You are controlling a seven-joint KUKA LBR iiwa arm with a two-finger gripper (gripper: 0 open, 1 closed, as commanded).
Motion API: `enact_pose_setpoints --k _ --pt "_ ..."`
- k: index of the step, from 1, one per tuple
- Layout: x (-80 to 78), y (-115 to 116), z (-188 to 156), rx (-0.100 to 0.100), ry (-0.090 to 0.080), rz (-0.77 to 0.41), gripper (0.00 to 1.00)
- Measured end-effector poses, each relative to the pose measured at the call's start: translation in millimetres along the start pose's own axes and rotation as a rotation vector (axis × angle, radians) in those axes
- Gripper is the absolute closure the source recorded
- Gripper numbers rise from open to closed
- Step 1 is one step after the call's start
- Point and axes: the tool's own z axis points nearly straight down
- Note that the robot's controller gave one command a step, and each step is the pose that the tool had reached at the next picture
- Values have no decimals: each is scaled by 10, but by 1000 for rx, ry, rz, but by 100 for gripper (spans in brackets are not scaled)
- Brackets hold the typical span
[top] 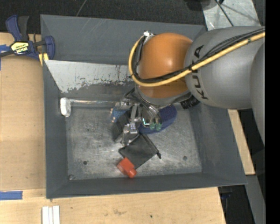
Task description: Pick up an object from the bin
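hand low mid-bin, grip state can't tell; black sheet just view-below, red block beyond.

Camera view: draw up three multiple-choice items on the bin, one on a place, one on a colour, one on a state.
1. Where in the bin does the small red block lie?
A. by the view's lower wall
B. by the upper wall
C. on the rim

2. What colour is the flat piece next to it?
A. white
B. black
C. yellow

3. How is the white-capped thing at the left?
A. lying on the floor, apart from the gripper
B. stacked on the red block
C. under the flat piece

Key: 1 A, the block sits just above the lower wall; 2 B, it shows black against the grey floor; 3 A, it lies alone by the left wall.
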Motion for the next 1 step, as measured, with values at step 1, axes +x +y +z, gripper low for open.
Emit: enact_pose_setpoints --k 1 --pt "-280 -257 471 -1 -12 -184 0"
